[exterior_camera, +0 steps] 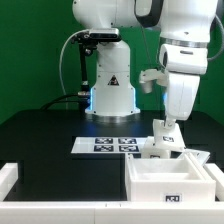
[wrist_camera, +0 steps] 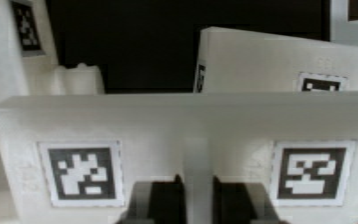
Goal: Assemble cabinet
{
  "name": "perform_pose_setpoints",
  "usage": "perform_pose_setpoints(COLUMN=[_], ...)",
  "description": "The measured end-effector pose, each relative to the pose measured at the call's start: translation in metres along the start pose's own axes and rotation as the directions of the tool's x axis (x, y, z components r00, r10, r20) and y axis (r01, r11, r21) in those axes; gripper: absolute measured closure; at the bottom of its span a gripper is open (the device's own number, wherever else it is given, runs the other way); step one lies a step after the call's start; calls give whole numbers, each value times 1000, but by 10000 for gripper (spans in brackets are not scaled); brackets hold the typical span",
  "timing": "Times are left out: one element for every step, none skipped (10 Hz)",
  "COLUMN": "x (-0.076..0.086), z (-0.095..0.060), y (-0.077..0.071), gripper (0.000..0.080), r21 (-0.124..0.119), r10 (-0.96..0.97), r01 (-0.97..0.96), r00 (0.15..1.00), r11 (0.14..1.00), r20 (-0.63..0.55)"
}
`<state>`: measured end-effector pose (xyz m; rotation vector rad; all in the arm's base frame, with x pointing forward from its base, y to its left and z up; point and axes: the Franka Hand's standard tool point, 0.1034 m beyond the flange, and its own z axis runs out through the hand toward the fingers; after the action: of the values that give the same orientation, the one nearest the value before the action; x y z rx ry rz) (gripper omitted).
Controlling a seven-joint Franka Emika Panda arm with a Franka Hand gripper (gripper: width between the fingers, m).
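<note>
The cabinet [exterior_camera: 150,184], a large white box open at the top with a tag on its front, stands at the exterior view's lower right. Just behind it my gripper [exterior_camera: 166,127] points down onto a small white tagged panel [exterior_camera: 160,148]. In the wrist view that panel [wrist_camera: 176,125] fills the foreground and carries two tags. My gripper [wrist_camera: 181,200] is shut, with a thin pale strip of the panel pinched between its dark fingers [wrist_camera: 155,200]. Behind the panel stands another white tagged part [wrist_camera: 265,55].
The marker board [exterior_camera: 112,144] lies flat in the middle of the black table. The arm's white base [exterior_camera: 110,85] rises behind it. A white rail [exterior_camera: 8,180] borders the table at the exterior view's left and along the front.
</note>
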<state>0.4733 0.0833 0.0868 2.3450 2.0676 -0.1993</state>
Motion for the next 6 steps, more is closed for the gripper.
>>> perform_pose_setpoints(x=[0,0,0,1,1,1], z=[1,5,7,8,11,11], y=[0,-1,-2,-2,-4,-5], gripper=[737,736,736,736,735,735], r21=[2,9,10,2,6,7], r10=[-8,-24,-30,-41,-40,-40], r01=[8,24,30,41,40,40], r00=[1000,1000,1000,999,999,999], r11=[1000,1000,999,999,999,999], r20=[1,2,1,-3,-3,-3])
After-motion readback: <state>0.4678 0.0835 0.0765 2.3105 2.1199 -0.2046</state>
